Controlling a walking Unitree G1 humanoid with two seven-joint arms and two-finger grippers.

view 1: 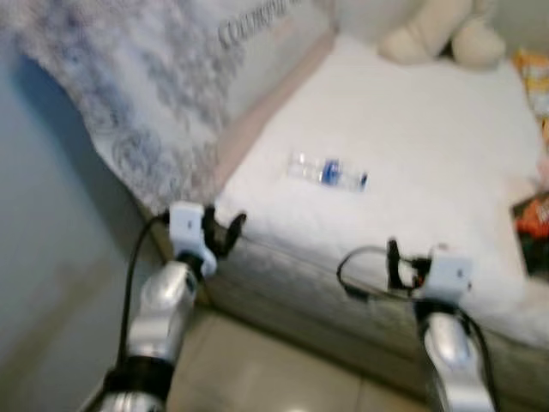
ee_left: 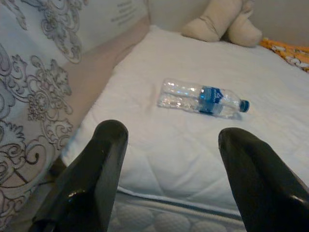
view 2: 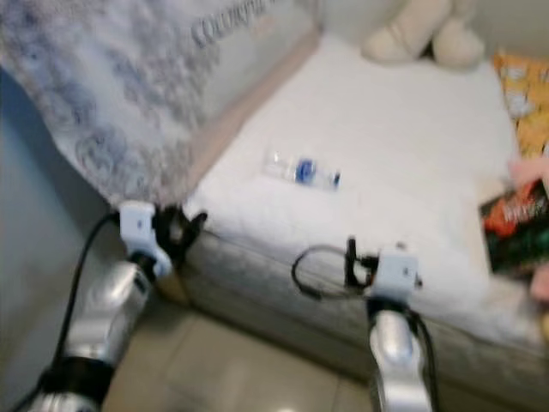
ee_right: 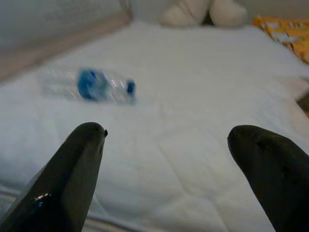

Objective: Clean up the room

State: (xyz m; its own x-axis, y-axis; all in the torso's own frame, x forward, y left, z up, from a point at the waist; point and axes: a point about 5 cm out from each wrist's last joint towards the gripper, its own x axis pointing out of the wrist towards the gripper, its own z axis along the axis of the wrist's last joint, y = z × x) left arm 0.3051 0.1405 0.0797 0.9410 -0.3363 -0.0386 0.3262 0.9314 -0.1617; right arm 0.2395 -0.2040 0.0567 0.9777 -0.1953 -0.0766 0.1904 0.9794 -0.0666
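Both grippers are raised at the near mattress edge with fingers spread apart and nothing held: left gripper (view 1: 219, 230) at lower left of the head view, right gripper (view 1: 396, 262) at lower centre-right. Beyond them, at frame centre, a plastic water bottle (view 1: 328, 172) lies on its side on the white mattress (view 1: 412, 137). Judged step: approach to pick up the bottle. Next move calls for reaching forward and closing across its body. Farther back, a plush toy (view 1: 437, 34) is cut off at the top edge; colourful items (view 1: 533, 219) at the right edge are blurred and cropped.
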